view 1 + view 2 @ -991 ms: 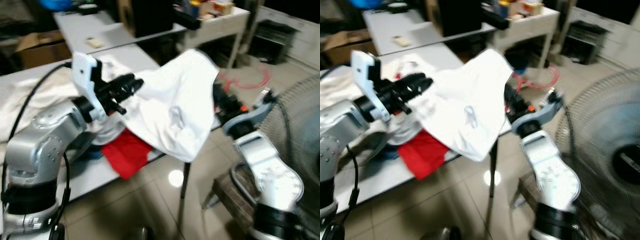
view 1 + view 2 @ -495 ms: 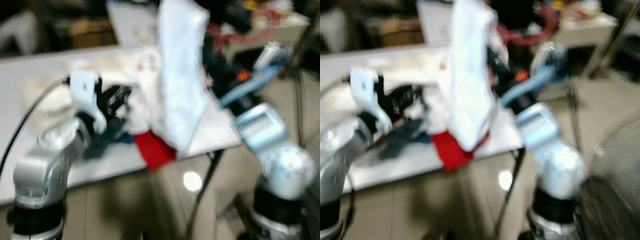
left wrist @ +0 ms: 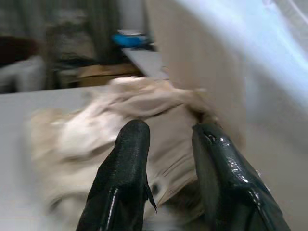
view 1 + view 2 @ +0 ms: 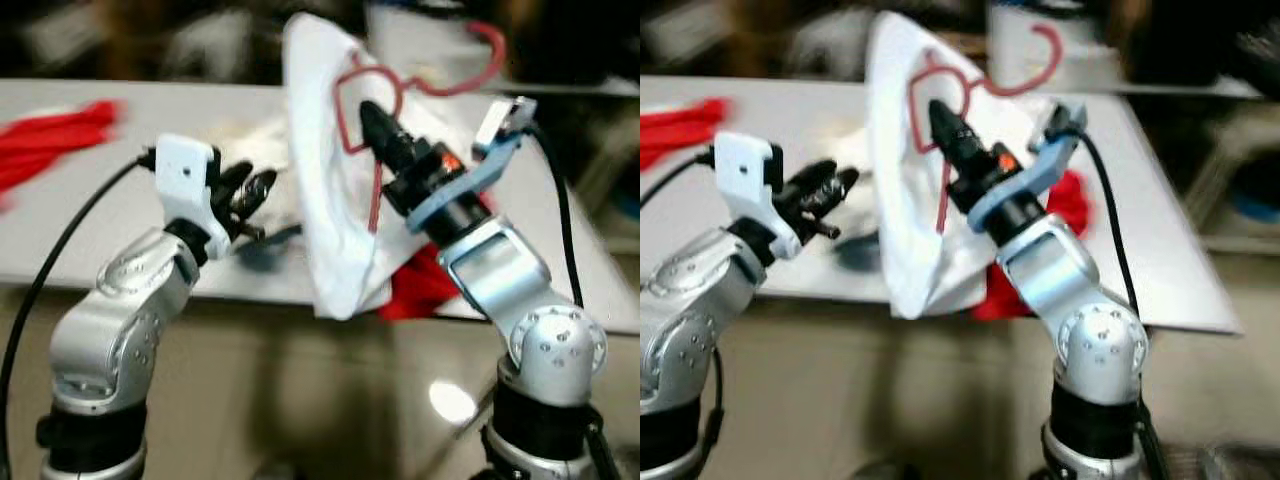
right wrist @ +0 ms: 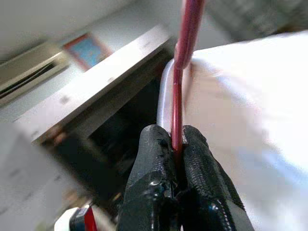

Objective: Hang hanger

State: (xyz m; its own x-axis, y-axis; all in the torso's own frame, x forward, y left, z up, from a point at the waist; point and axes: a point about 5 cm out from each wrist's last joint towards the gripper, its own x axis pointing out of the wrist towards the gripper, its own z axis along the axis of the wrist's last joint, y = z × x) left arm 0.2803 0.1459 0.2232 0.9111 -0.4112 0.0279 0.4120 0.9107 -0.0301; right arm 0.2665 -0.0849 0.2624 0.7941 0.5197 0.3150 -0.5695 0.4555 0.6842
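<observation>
A red wire hanger (image 4: 372,95) carries a white garment (image 4: 325,220) that droops below the table's front edge. My right gripper (image 4: 372,118) is raised over the table and shut on the red hanger (image 5: 180,86), whose wire runs up between the two fingers (image 5: 154,159). The hook (image 4: 478,62) curves up at the upper right. My left gripper (image 4: 250,190) hovers left of the garment above a crumpled beige cloth (image 3: 120,115); its fingers (image 3: 130,159) stand apart with nothing between them.
A long grey table (image 4: 90,190) crosses the view. Red cloth (image 4: 60,135) lies at its far left and more red cloth (image 4: 425,285) hangs at the front edge beneath my right arm. Blurred dark clutter lies behind the table. Tiled floor (image 4: 300,400) is below.
The camera has swung, so the whole scene shifted. The garment, earlier held up by the right gripper alone, now hangs from the hanger in the right gripper, and the left gripper is apart from it.
</observation>
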